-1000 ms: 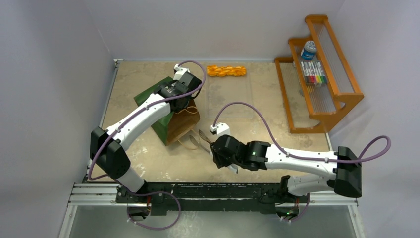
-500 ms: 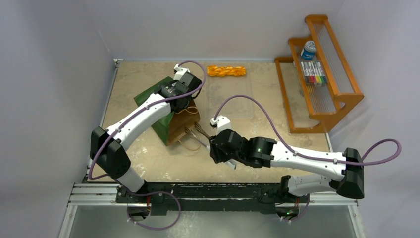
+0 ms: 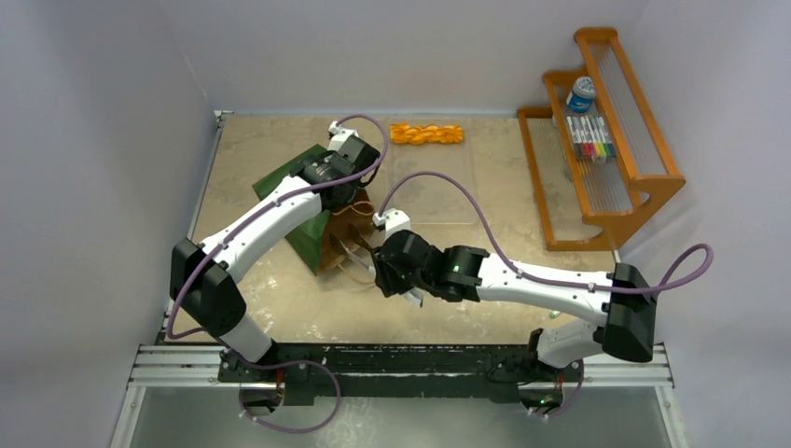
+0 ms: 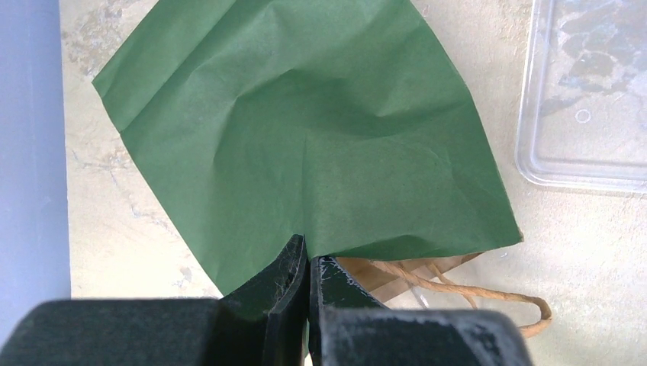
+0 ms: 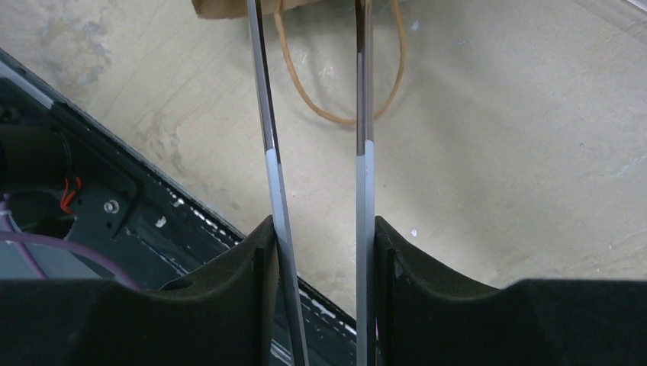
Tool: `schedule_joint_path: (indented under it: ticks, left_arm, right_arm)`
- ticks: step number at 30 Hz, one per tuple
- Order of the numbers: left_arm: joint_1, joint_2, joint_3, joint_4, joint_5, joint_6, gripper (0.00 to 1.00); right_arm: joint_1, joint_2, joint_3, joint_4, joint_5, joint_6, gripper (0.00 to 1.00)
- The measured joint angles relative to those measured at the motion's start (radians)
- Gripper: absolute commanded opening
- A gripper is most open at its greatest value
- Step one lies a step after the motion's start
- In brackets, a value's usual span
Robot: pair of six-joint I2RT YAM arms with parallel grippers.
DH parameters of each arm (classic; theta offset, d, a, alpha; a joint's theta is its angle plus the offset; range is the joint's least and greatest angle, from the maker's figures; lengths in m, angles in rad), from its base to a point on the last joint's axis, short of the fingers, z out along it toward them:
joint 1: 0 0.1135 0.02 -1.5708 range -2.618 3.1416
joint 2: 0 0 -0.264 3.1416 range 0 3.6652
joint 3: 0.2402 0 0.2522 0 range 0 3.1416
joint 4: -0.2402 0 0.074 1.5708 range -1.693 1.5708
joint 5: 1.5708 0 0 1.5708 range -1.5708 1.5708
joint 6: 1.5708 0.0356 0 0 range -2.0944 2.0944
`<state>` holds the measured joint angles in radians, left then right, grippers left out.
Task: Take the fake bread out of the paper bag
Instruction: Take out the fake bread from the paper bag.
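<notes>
Item: dark green paper bag with brown kraft lining and cord handles (image 4: pixel 305 137), lying on its side on the left half of the beige table (image 3: pixel 280 299), mouth facing the near edge.
Left gripper (image 4: pixel 307 267): clenched on the bag's upper lip at the mouth.
Right gripper (image 5: pixel 322 229): grasping long metal tongs (image 5: pixel 365 114), whose tips are at the bag's mouth.
Glossy orange braided bread stick (image 3: pixel 426 133): at the far edge, midway, well apart from the bag.
Clear plastic tray (image 4: pixel 587 91): just beside the bag.
Orange wooden rack (image 3: pixel 617 207): right edge.
</notes>
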<state>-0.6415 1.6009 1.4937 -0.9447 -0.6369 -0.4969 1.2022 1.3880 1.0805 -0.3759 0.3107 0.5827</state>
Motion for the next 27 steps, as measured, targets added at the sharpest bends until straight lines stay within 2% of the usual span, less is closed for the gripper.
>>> schedule_joint_path:
  ticks: [11,18,27]
  left_arm:
    - [0.0,-0.006,0.0,-0.002,0.014,-0.001,0.0]
    - [0.0,-0.008,0.0,0.003,0.021,-0.017,0.0]
    - [0.0,-0.008,0.0,0.023,0.044,-0.058,0.0]
  right_arm:
    - [-0.248,0.01,-0.032,0.156,-0.235,0.043,0.44]
    - [-0.261,0.055,-0.073,0.23,-0.411,0.11,0.43]
    - [-0.305,0.08,-0.103,0.298,-0.54,0.203,0.43]
